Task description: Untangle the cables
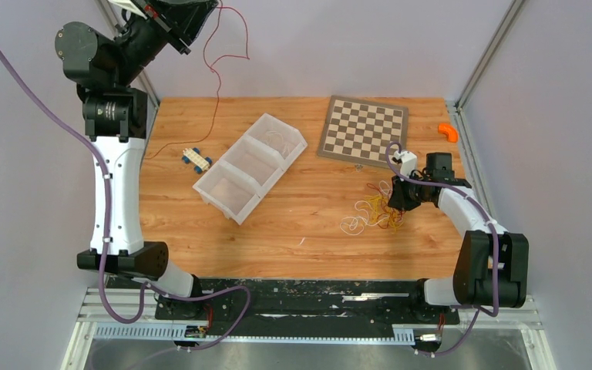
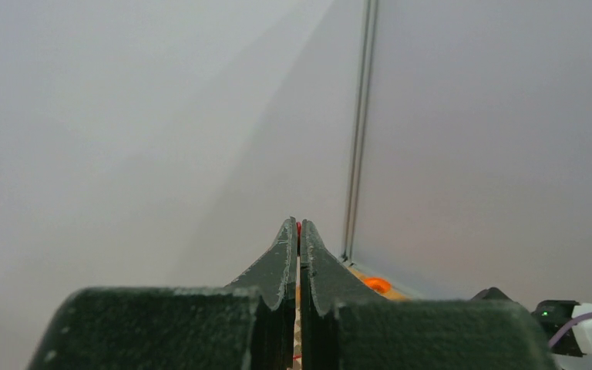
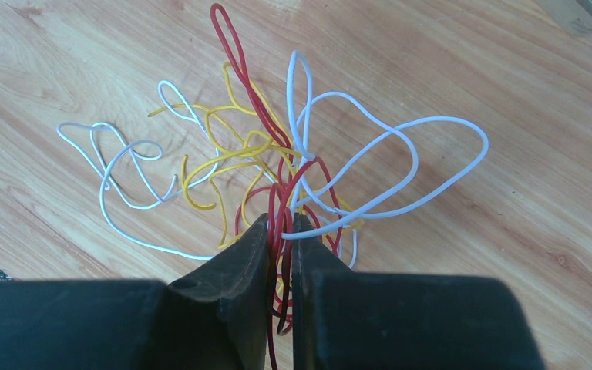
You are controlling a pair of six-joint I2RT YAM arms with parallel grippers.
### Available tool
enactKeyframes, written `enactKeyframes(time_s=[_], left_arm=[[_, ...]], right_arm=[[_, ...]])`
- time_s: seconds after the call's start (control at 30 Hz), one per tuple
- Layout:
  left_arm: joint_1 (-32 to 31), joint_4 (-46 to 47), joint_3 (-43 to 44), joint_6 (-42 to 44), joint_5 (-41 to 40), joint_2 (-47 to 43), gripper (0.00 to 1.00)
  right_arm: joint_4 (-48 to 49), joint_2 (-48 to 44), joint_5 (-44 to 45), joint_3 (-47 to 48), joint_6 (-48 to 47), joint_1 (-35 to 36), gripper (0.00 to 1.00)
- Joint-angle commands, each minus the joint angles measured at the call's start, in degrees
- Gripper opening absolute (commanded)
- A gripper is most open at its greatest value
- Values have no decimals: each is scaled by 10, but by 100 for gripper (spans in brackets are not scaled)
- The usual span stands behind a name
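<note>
A light wooden tabletop (image 3: 509, 116) with clear grain lies directly beneath the right gripper (image 3: 280, 220). Beyond the left gripper (image 2: 298, 225) stand plain pale grey walls (image 2: 123, 116), with a slim aluminium post (image 2: 361, 123) running up one corner. The light is soft and even.
</note>
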Motion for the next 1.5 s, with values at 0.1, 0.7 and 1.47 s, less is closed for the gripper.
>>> enactKeyframes(time_s=[0.1, 0.7, 1.47], left_arm=[[19, 27, -55, 38, -30, -21, 0], [26, 91, -191, 54, -23, -17, 0], [41, 12, -200, 149, -42, -10, 0]], right_arm=[[-5, 4, -18, 19, -7, -2, 13], [-14, 0, -16, 23, -11, -2, 13], [-20, 7, -20, 33, -11, -2, 13]])
